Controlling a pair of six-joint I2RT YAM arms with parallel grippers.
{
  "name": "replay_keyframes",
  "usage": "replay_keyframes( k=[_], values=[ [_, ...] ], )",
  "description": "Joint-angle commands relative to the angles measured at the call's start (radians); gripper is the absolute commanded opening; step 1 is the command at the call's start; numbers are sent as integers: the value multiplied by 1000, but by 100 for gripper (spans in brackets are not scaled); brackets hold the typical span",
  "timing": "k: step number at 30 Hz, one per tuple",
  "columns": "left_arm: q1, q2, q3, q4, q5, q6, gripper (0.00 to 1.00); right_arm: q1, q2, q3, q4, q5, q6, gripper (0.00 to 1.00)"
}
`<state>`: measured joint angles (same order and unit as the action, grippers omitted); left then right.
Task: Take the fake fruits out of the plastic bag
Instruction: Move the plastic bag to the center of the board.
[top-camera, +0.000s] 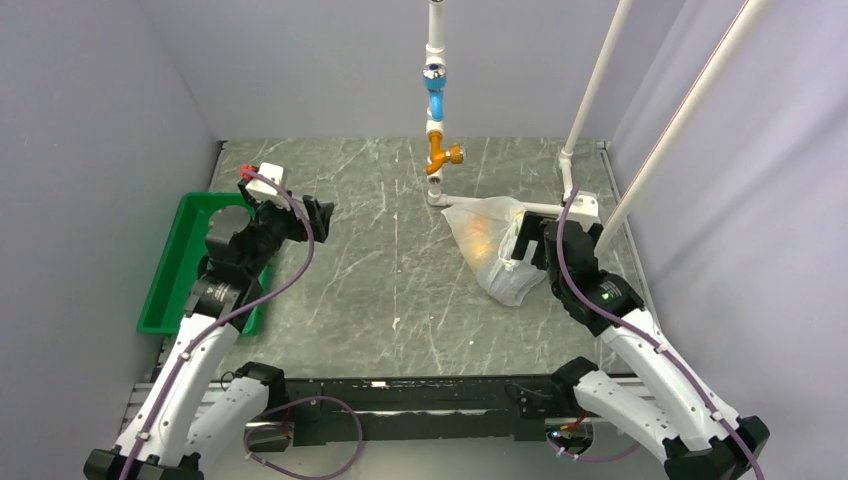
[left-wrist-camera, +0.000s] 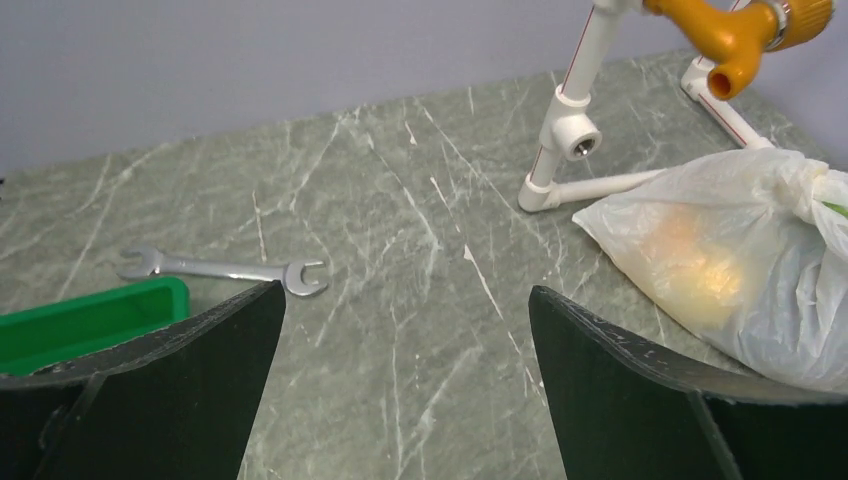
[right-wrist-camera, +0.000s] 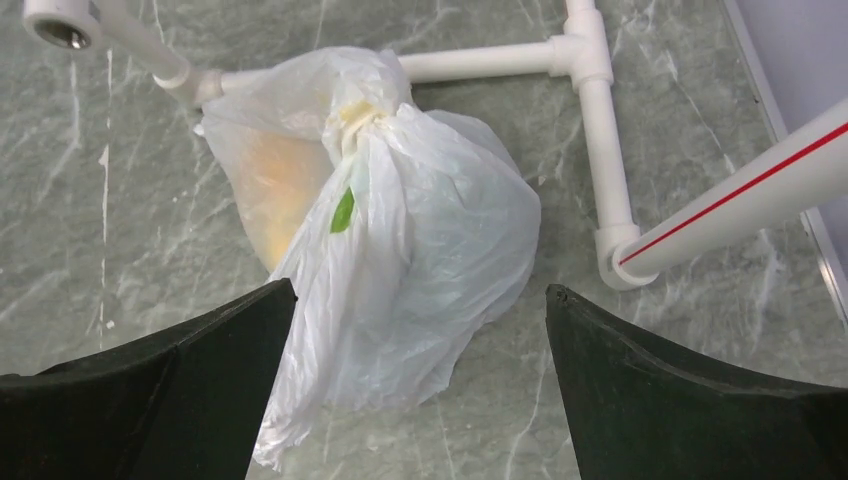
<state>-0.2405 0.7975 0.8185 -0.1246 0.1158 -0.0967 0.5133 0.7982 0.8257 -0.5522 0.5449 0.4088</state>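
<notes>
The plastic bag (top-camera: 488, 248) lies crumpled on the grey marble table at the right, its top twisted shut, with a small green print (right-wrist-camera: 342, 210). A yellow-orange fruit (right-wrist-camera: 280, 185) shows dimly through its left side; it also shows in the left wrist view (left-wrist-camera: 700, 268). No other fruit can be made out. My right gripper (right-wrist-camera: 420, 288) is open and hovers over the bag's near end, one finger on each side, holding nothing; it also shows in the top view (top-camera: 524, 246). My left gripper (left-wrist-camera: 406, 288) is open and empty over bare table, well left of the bag (left-wrist-camera: 745, 260); it also shows in the top view (top-camera: 320, 215).
A white PVC pipe frame (top-camera: 500, 205) with blue and orange valves (top-camera: 440, 155) stands right behind the bag, with slanted pipes (top-camera: 680, 120) at the right. A green tray (top-camera: 170, 275) sits at the left edge. A steel wrench (left-wrist-camera: 225, 270) lies beside the tray (left-wrist-camera: 90, 320).
</notes>
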Motion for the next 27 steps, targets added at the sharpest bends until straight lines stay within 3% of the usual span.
replay_keyframes(
  k=[1, 6, 19, 27],
  values=[
    [1, -14, 38, 59, 29, 34, 99, 13, -3, 28, 81, 86, 3, 100],
    [-4, -11, 39, 47, 35, 33, 99, 13, 51, 46, 73, 151, 31, 100],
    [-68, 33, 62, -1, 22, 58, 99, 12, 135, 4, 222, 138, 16, 100],
    [-169, 57, 46, 38, 54, 65, 99, 6, 200, -5, 312, 137, 11, 100]
  ],
)
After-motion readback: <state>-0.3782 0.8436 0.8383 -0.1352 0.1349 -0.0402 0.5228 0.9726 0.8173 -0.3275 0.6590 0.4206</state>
